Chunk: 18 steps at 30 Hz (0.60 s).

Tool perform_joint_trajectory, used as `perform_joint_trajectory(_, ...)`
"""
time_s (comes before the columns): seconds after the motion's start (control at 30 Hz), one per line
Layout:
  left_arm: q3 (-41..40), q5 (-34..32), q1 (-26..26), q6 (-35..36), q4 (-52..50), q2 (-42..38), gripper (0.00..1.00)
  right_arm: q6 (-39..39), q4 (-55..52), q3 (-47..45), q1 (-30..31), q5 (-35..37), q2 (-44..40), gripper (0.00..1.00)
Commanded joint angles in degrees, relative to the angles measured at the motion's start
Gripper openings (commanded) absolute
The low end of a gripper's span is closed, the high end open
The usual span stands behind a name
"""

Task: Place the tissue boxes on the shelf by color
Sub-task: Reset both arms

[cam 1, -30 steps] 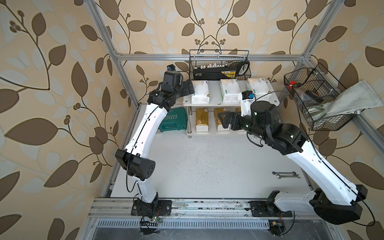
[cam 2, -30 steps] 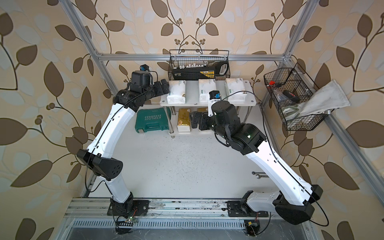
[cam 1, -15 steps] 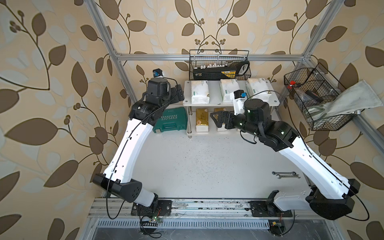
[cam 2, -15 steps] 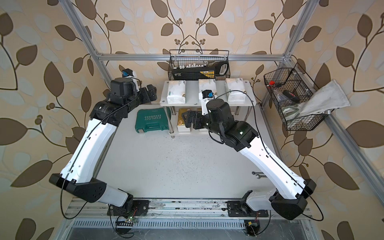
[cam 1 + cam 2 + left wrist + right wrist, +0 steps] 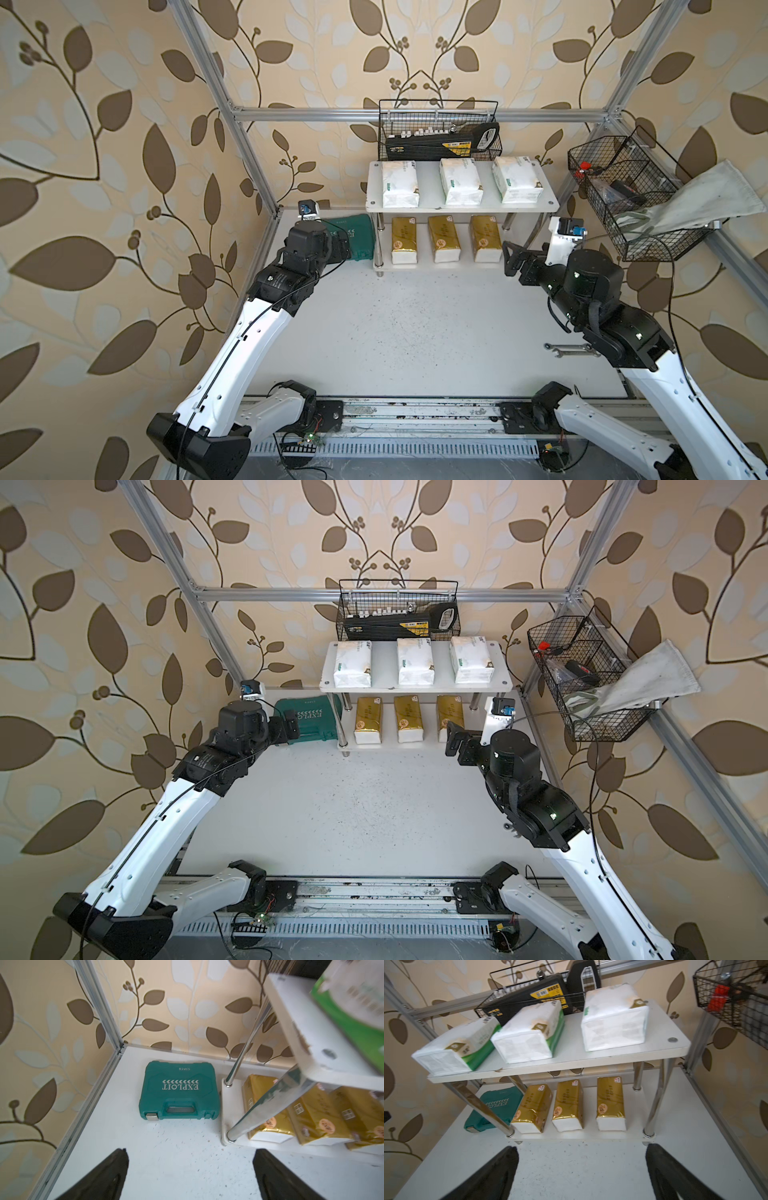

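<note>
Arms (image 5: 166, 825) have white links (image 5: 249, 345), black joints (image 5: 582, 286), thin black cables (image 5: 231, 359).

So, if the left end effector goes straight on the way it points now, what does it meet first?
Probably the green tool case, lying flat beside the shelf. The open left end effector faces it, with only bare table between; it is high above the table.

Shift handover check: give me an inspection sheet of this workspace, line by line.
Surface: white table, dotted with dark specks.
Job's things: three white tissue packs on the upper tier of the shelf; three gold tissue packs on the lower tier.
Clutter: green tool case beside the shelf; wrench on the table.
Grippers: left end effector open, empty; right end effector open, empty.
Cables: black cable along the left arm; wires at both bases.
Surroundings: rear wire basket; side wire basket with hanging cloth; leaf wallpaper.
</note>
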Motion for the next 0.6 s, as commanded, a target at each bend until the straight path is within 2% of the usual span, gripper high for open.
perform_joint_trajectory(0.0,-1.8,-3.4,0.4,1.9,2.8,0.0,0.99,-4.4,4.4,-4.4,-2.9,6.8,-1.8,0.99)
perform_joint_trajectory(0.13,-10.0,-2.5,0.4,3.8,12.3,-3.8,0.99,-5.3,9.9,-11.5,-6.9,9.3,-2.6,0.99)
perform_joint_trajectory(0.3,-18.2,-5.2,0.7,9.5,21.6,-7.9,0.99,-5.4,16.5,-19.8,-13.4,8.9,-0.8,0.99)
perform_joint_trajectory(0.43,-23.8,-6.4,2.7,11.1,26.8,-8.8,0.99,-6.4,25.0,-26.4,-14.8,13.2,0.5,0.99)
perform_joint_trajectory(0.57,-28.6,-5.6,6.8,10.6,31.5,-6.4,0.99,-8.2,28.9,-29.1,-16.1,18.2,4.0,0.99)
